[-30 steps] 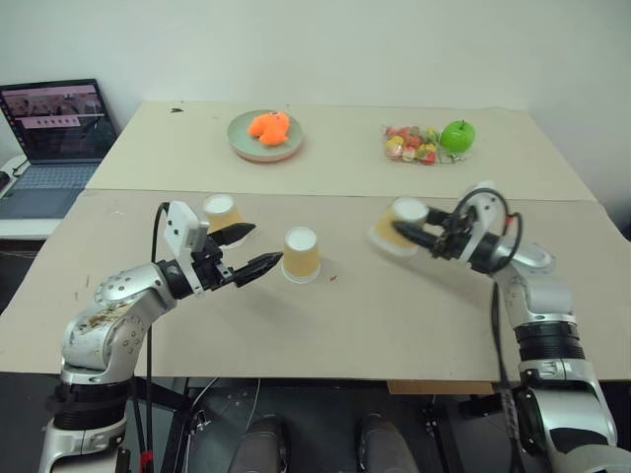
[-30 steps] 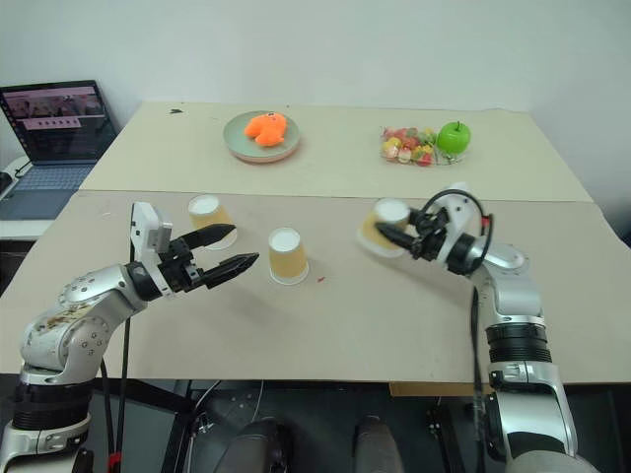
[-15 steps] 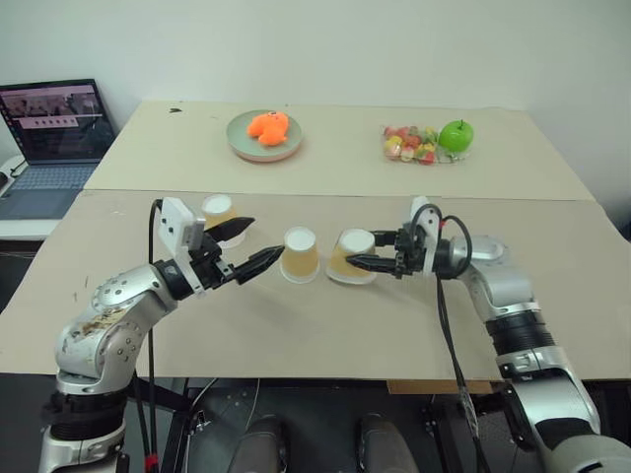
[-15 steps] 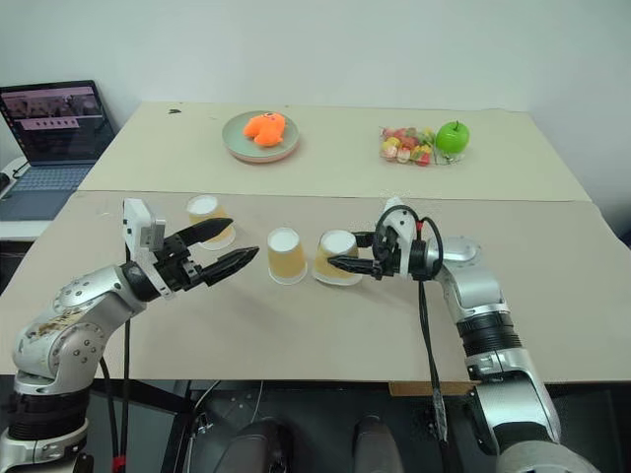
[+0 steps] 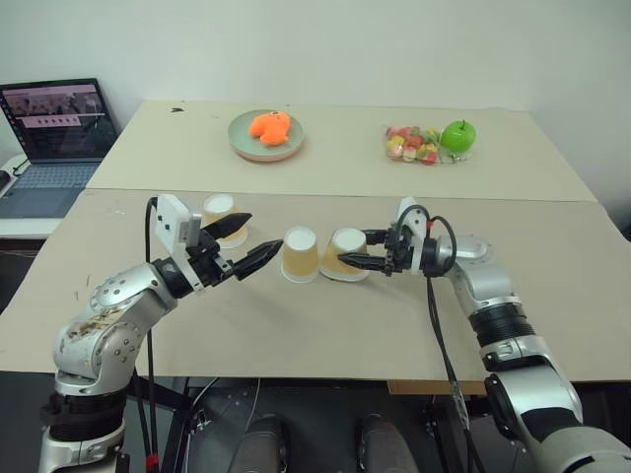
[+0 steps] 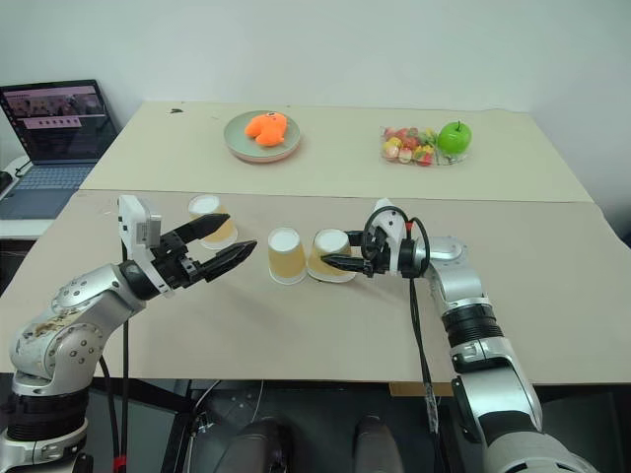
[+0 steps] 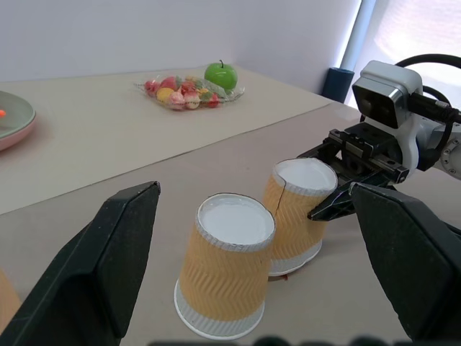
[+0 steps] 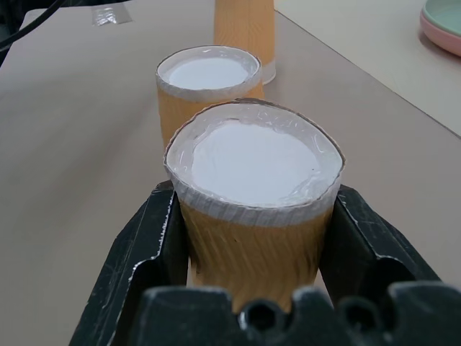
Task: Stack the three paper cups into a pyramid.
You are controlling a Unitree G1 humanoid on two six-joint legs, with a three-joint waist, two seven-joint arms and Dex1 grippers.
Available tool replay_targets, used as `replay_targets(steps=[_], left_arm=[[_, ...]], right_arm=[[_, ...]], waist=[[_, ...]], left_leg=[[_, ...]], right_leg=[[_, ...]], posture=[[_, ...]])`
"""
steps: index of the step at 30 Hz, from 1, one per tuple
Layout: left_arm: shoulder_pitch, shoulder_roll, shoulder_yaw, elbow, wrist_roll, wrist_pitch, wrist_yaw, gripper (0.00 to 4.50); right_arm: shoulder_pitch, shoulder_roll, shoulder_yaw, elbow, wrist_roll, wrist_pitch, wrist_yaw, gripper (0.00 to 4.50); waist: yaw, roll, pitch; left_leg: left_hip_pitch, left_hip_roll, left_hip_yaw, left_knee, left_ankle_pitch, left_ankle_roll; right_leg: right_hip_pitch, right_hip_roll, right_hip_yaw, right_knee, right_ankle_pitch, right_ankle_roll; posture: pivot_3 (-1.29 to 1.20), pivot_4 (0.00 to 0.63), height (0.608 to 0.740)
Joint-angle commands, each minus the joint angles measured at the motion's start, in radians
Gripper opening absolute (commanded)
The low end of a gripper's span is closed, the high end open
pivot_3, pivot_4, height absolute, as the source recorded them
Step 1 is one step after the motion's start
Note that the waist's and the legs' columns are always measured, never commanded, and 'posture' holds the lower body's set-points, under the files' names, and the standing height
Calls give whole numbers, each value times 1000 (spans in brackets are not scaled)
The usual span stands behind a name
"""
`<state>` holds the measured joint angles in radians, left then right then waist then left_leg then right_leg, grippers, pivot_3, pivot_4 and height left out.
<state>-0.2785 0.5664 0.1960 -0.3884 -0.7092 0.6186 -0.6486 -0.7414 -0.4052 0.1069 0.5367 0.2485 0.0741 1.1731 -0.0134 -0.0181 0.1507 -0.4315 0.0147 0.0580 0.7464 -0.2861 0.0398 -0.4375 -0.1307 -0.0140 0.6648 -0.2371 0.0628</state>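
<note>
Right pincer (image 5: 347,262): clamped on a paper cup (image 5: 347,252), one black finger on each side of the wall just under the white base, as the right wrist view shows. The held cup (image 8: 253,216) is upside down, base up, tilted a little; its rim looks at or just off the tabletop (image 5: 414,325), and I cannot tell which. The pincer points level, toward the robot's left.

Just beside it on that side stands the middle cup (image 5: 300,254), also inverted, upright on its rim. In the left wrist view the two cups are near touching at the rims; whether they actually touch I cannot tell.

The relation that matters: the held cup lies directly right of the middle cup, both long axes roughly vertical, so the bottom row is nearly formed. Judgement: the next move is to seat the held cup flat and let go, leaving the pair close enough for a third to bridge the two bases.

Left pincer (image 5: 245,242): fingers spread wide, holding nothing, hovering level and aimed toward the middle cup, short of it. The third cup (image 5: 222,215) stands behind this pincer, toward the far side of the tabletop, inverted too. The left arm is plainly the nearer one to it, so the top cup likely falls to that arm.

Farther back: plate with an orange item (image 5: 265,135), bag of sweets (image 5: 414,144), green apple (image 5: 456,135); laptop (image 5: 57,123) off to the left.
</note>
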Motion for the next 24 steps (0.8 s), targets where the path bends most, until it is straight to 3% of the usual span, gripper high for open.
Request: replay_targets(steps=[1,5,9,16,24], left_arm=[[-27,6,15,-36,-16,-5,5,4500],[-38,4,17,-21,-16,-10,5,4500],[-48,-4,12,-11,-15,-11,6,4500],[-91,-26,-2,50,-18,-14,-14,4500],[-161,-61,10,144,-51,1,-33,4500]], right_arm=[[-42,8,-30,21,2,-25,-20,2696],[-46,3,-27,27,23,29,15,3989],[-42,-11,-58,1,52,61,18,3989],[-25,-101,-136,-100,160,274,67,3989],[44,-163,-248,-209,230,379,-15,3989]], waist=[[0,0,0],[0,0,0],[0,0,0],[3,0,1],[1,0,1]], left_leg=[[0,0,0,0,0,0],[0,0,0,0,0,0],[0,0,0,0,0,0],[0,0,0,0,0,0],[0,0,0,0,0,0]], right_leg=[[0,0,0,0,0,0],[0,0,0,0,0,0],[0,0,0,0,0,0],[0,0,0,0,0,0],[0,0,0,0,0,0]], posture=[[0,150,676],[0,150,676],[0,150,676],[0,150,676],[0,150,676]])
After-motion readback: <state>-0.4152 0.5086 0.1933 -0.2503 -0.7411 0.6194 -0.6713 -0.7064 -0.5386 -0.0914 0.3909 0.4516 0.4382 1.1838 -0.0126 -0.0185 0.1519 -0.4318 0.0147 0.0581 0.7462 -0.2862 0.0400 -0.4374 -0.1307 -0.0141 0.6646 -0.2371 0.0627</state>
